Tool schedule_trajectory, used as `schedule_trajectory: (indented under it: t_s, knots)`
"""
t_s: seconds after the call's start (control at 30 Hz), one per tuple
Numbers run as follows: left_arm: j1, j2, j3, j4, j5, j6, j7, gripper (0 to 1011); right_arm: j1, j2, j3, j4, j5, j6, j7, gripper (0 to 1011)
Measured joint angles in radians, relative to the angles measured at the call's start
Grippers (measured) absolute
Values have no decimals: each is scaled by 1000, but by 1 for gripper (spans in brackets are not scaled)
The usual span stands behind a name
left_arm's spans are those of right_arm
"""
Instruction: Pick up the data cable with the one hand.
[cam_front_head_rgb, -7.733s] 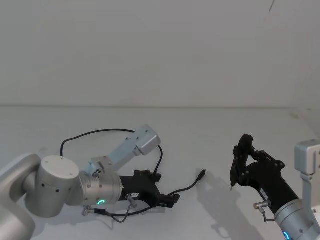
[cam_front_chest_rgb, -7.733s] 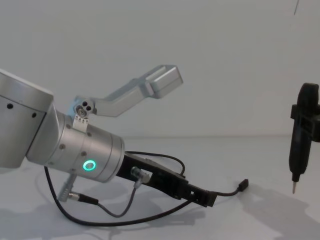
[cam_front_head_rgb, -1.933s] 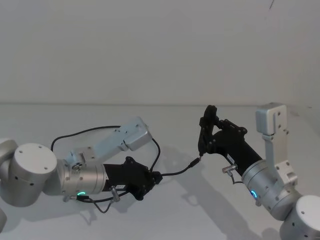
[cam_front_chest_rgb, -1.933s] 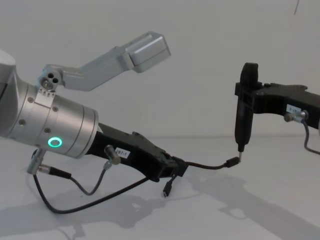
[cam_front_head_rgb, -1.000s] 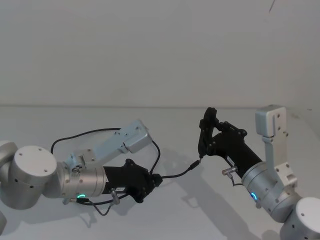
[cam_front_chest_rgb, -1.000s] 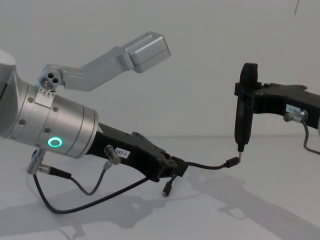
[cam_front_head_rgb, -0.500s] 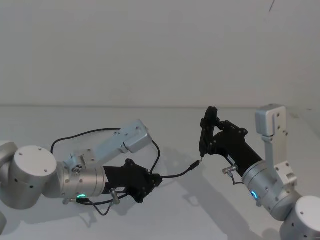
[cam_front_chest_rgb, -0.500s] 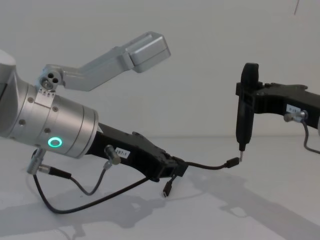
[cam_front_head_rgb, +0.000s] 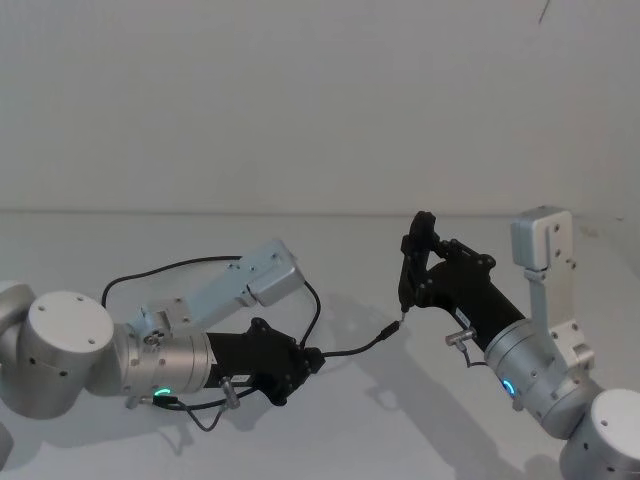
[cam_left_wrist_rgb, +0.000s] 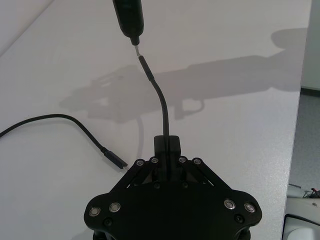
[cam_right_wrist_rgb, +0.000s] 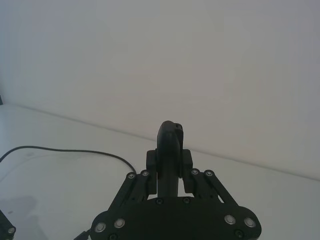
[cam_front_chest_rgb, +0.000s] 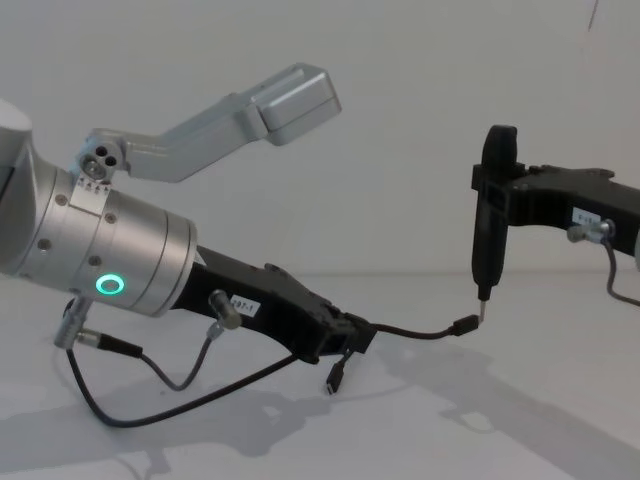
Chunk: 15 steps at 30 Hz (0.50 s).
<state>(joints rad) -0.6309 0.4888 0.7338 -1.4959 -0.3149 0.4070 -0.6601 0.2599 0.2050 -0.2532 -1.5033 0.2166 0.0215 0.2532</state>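
Nothing moved; left gripper pinches data cable, plug pointing at right gripper's pen tool.

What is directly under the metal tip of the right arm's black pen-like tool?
The plug end of the thin black data cable, held by the left gripper; whether tip and plug touch is unclear.

the left gripper sat low at the left, its fingers closed on the data cable. from there the cable ran right to a small plug, which lay just under the metal tip of the pen-like tool held by the right gripper. the cable's other part looped back behind the left arm across the white table.
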Motion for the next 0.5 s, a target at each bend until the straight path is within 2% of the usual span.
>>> schedule_trajectory:
  t_s: [0.5]
  knots:
    - [0, 0, 0, 0, 0, 0, 0, 37, 0, 3, -4, -1, 3, 6, 1, 279]
